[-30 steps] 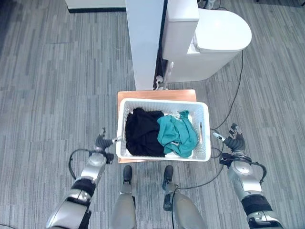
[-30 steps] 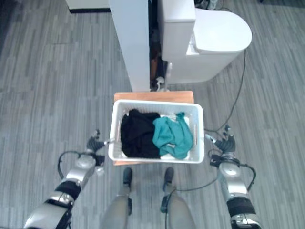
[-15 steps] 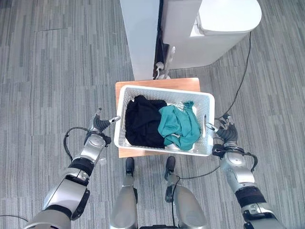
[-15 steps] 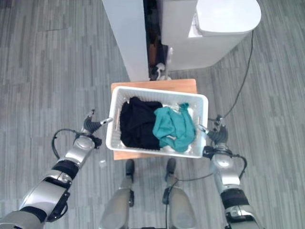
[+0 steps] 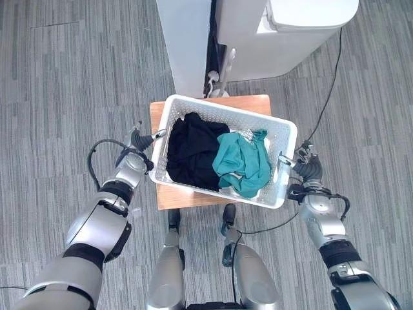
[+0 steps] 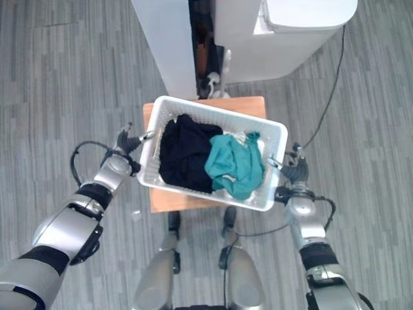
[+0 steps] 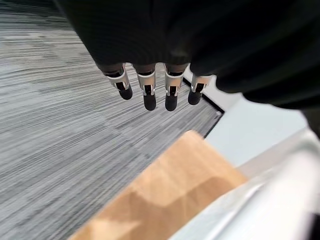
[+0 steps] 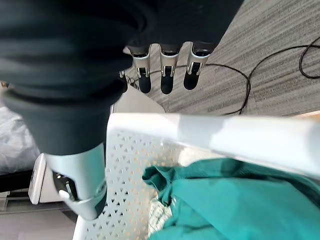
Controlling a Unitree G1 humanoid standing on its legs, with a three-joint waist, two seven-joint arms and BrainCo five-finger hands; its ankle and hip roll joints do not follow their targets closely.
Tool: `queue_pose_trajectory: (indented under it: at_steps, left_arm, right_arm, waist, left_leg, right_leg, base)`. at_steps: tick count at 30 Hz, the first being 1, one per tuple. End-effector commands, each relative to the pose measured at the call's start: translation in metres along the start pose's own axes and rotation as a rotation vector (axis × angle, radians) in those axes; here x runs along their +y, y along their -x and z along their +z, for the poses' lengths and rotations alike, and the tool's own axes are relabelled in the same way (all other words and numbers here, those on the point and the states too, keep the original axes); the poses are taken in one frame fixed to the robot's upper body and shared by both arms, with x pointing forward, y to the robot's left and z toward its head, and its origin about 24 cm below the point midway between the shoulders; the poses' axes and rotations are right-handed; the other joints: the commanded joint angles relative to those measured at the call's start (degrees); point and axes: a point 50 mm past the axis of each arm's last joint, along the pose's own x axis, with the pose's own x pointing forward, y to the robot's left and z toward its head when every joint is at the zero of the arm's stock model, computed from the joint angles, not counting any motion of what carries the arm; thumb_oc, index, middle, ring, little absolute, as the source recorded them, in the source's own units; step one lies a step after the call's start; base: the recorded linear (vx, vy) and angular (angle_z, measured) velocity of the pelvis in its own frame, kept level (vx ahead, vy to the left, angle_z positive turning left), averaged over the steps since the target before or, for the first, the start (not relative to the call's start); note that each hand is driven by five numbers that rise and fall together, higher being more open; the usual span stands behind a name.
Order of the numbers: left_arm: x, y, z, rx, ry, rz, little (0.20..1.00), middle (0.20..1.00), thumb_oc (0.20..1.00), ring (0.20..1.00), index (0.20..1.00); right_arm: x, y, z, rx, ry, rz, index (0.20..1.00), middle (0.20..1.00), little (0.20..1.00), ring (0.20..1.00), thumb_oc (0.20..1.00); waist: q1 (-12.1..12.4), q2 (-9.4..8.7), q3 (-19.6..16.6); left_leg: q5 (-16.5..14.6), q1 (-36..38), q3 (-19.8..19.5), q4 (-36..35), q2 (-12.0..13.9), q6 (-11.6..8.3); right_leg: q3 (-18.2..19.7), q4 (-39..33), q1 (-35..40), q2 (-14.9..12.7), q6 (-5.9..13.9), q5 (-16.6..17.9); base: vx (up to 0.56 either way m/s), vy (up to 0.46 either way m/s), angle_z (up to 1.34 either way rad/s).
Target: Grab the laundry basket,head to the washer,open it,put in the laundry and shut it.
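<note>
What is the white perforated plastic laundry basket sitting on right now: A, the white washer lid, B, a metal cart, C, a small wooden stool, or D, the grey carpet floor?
C: the white perforated plastic laundry basket rests on a small wooden stool, whose top shows beyond and in front of the basket; black clothing and teal clothing lie inside.

Laundry basket [image 5: 285,139]: white perforated plastic, rim looking smooth and slightly glossy. Inside it, black garment [image 5: 192,155] and teal garment [image 5: 244,165] are showing as soft, matt, crumpled cloth. Stool top [image 5: 173,196] beneath: smooth matt wood. Floor [image 5: 71,84]: grey, matt, streaked texture. White appliance [image 5: 284,32] at 12 o'clock: smooth, glossy.
</note>
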Motion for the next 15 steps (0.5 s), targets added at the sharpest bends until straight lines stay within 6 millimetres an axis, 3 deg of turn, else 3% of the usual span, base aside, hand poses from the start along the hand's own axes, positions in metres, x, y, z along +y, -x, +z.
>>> queue_pose_trajectory:
  at_steps: [1, 3, 7, 12, 15]
  left_arm:
    - [0.039, -0.005, 0.035, -0.168, -0.024, 0.134, 1.000, 1.000, 1.000, 1.000, 1.000]
    - [0.077, 0.003, 0.066, -0.348, -0.156, 0.219, 1.000, 1.000, 1.000, 1.000, 1.000]
    - [0.131, 0.019, 0.074, -0.417, -0.445, 0.364, 1.000, 1.000, 1.000, 1.000, 1.000]
    - [0.133, 0.022, 0.052, -0.351, -0.549, 0.365, 1.000, 1.000, 1.000, 1.000, 1.000]
    - [0.122, 0.017, 0.035, -0.272, -0.572, 0.347, 1.000, 1.000, 1.000, 1.000, 1.000]
  right_arm:
    - [-0.027, 0.006, 0.008, -0.073, -0.009, -0.070, 1.000, 1.000, 1.000, 1.000, 1.000]
    - [-0.042, 0.012, 0.003, -0.055, 0.005, -0.111, 1.000, 1.000, 1.000, 1.000, 1.000]
    - [-0.055, 0.022, -0.012, 0.004, 0.022, -0.147, 1.000, 1.000, 1.000, 1.000, 1.000]
    - [-0.054, 0.025, -0.016, 0.022, 0.009, -0.147, 1.000, 1.000, 1.000, 1.000, 1.000]
    - [-0.048, 0.025, -0.015, 0.011, -0.025, -0.134, 1.000, 1.000, 1.000, 1.000, 1.000]
  waist:
    - [-0.3, -0.72, -2.2]
    - [0.3, 0.01, -2.4]
    - [1.3, 0.52, -2.9]
    - [1.2, -0.09, -3.5]
    - [0.7, -0.49, -3.5]
  left_leg:
    - [-7.7, -5.5, 3.0, 9.8, -0.5, 3.03]
    - [-8.1, -5.5, 2.7, 9.8, -0.8, 3.10]
    - [-8.9, -5.9, 2.4, 10.0, -1.0, 3.25]
    - [-9.1, -6.8, 2.4, 10.3, -1.1, 3.37]
    - [-9.4, -7.2, 2.5, 10.2, -1.0, 3.32]
  right_leg:
    - [-0.2, 8.4, -0.5, -4.9, 3.86, -10.5]
    - [-0.5, 8.4, -0.4, -5.0, 3.91, -10.8]
    - [-0.7, 8.5, -0.3, -5.0, 3.80, -11.6]
    - [-0.5, 8.6, -1.0, -5.0, 3.48, -11.8]
    - [0.1, 8.9, -1.9, -4.8, 3.34, -12.2]
  base:
    - [0.04, -0.026, -0.06]
    - [0.05, -0.033, 0.00]
    - [0.04, -0.027, 0.05]
    - [0.01, -0.014, 0.02]
    - [0.00, 0.000, 0.00]
